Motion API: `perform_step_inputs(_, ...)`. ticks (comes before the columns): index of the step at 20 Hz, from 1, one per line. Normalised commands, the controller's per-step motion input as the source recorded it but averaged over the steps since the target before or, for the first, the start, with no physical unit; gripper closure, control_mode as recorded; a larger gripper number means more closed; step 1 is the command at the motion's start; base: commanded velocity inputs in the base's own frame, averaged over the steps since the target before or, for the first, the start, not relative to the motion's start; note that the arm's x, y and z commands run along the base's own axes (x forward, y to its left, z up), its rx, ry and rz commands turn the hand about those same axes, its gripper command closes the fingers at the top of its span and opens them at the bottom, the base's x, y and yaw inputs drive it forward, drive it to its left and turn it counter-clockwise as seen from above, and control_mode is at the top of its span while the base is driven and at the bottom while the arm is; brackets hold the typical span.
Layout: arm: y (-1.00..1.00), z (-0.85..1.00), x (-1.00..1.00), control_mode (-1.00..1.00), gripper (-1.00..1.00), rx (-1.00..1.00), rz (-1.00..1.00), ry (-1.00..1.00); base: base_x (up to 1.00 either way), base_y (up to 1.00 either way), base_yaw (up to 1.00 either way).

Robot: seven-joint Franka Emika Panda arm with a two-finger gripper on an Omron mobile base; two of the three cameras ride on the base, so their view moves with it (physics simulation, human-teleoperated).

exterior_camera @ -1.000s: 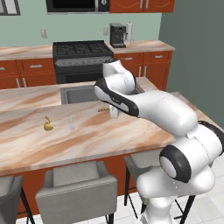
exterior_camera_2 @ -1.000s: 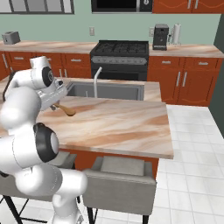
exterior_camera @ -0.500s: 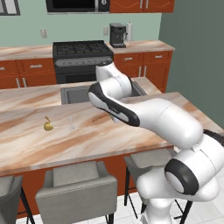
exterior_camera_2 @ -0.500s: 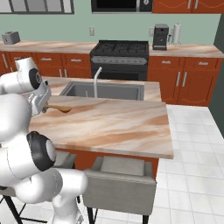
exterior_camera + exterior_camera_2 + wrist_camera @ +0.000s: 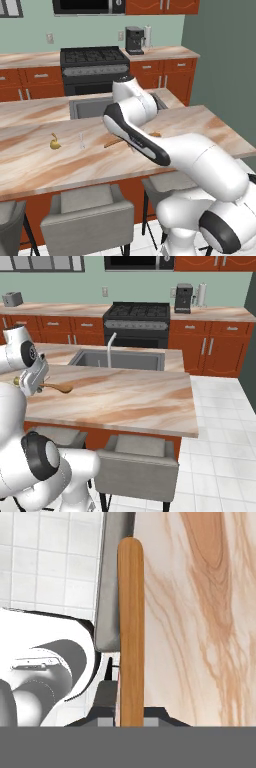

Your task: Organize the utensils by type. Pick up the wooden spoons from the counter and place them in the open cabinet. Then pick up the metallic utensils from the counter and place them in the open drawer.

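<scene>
Gripping large wooden spoon [image 5: 131, 632], hand [image 5: 33, 380] raised above counter [image 5: 125, 398], arm bent leftward

Base cams behind arm, left and right, both facing the counter [image 5: 45, 165]; hand cam close along jaws.

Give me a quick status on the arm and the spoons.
Tool shut on large wooden spoon, lifted above the counter. Small wooden spoon and metal utensil lie on the counter. Nothing seen blocking.
</scene>
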Motion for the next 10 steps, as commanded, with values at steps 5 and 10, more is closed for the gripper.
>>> perform_step_inputs(5, 0.03, 0.01, -0.17, -1.00, 1.00, -0.01, 0.00, -0.05, 0.00, 0.00, 0.00)
perform_step_inputs(10, 0.00, 0.00, 0.00, 1.00, 1.00, 0.00, 0.00, 0.00, -0.22, 0.00, 0.00)
